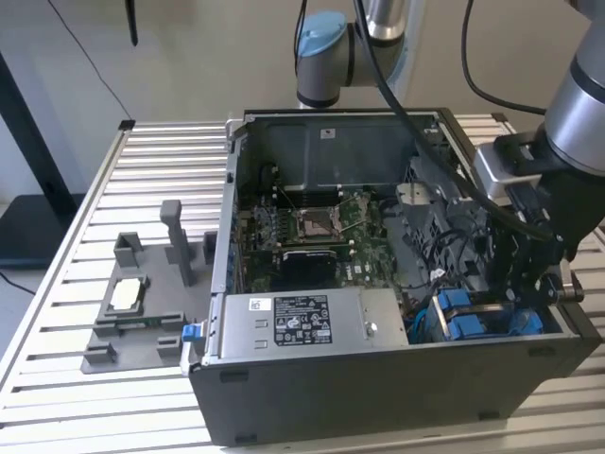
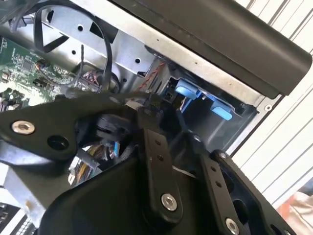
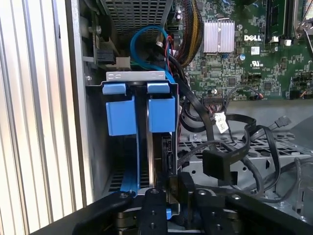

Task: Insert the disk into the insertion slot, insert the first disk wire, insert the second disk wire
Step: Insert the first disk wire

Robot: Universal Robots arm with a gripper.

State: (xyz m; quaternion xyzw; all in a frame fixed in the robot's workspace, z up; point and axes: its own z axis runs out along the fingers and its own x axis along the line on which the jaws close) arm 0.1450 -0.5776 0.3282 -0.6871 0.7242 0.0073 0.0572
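The disk (image 3: pixel 162 147) stands on edge in its blue carrier (image 3: pixel 161 113) inside the insertion slot (image 3: pixel 134 76), a grey metal bay with blue guides at the case corner (image 1: pixel 477 317). My gripper (image 3: pixel 173 191) reaches down into the bay at the disk's open end (image 1: pixel 525 284). Its black fingers (image 3: pixel 151 200) sit close on either side of a black wire connector (image 3: pixel 178 183), pressed near the disk's port. In the second wrist view the gripper (image 2: pixel 171 127) hangs over the blue carrier tabs (image 2: pixel 188 90). Another black connector (image 3: pixel 217 164) hangs loose on its wire beside the bay.
The open computer case (image 1: pixel 378 378) sits on a slatted table. The motherboard (image 1: pixel 312 236) and a labelled power supply (image 1: pixel 302 322) fill its middle. Black cables (image 3: pixel 244 142) crowd the space beside the bay. A grey fixture (image 1: pixel 142 322) with a small silver chip (image 1: pixel 126 295) lies at the exterior view's left.
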